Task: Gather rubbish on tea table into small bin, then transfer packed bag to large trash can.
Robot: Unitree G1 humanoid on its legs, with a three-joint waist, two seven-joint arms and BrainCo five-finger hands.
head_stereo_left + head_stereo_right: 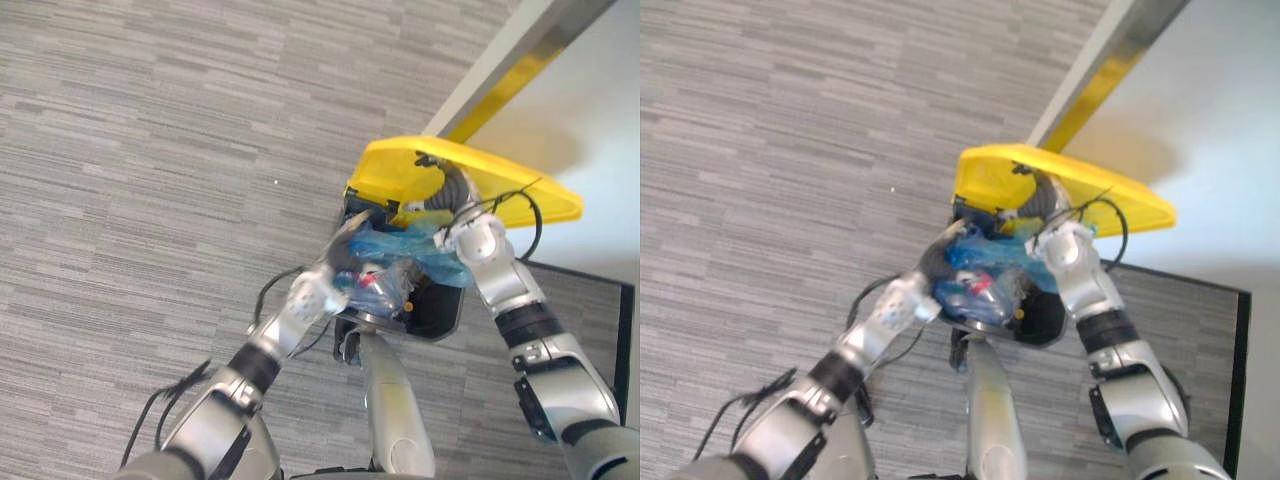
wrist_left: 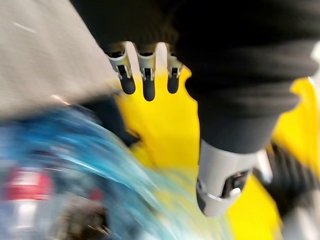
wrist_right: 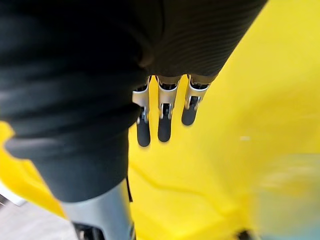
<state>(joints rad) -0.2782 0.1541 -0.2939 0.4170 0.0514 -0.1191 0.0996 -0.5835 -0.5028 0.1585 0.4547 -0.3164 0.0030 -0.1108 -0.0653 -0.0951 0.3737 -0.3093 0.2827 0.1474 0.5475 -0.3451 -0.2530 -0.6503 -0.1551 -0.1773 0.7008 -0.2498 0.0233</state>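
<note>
The large trash can (image 1: 441,308) is black, and its yellow lid (image 1: 500,185) is tipped up. A blue bag (image 1: 402,258) packed with rubbish, a red-and-white piece showing through it, sits at the can's mouth under the lid. My left hand (image 1: 347,236) is at the bag's left side by the rim; in the left wrist view its fingers (image 2: 148,82) are straight, pointing at the lid (image 2: 160,125), with the bag (image 2: 75,165) beside the hand. My right hand (image 1: 457,192) is up under the lid, its straight fingers (image 3: 164,120) against the yellow underside (image 3: 240,125).
Grey striped carpet (image 1: 150,150) lies all around to the left. A white wall (image 1: 600,90) with a metal and gold edge strip (image 1: 510,75) rises behind the can. The same carpet (image 1: 590,310) lies on the right of the can.
</note>
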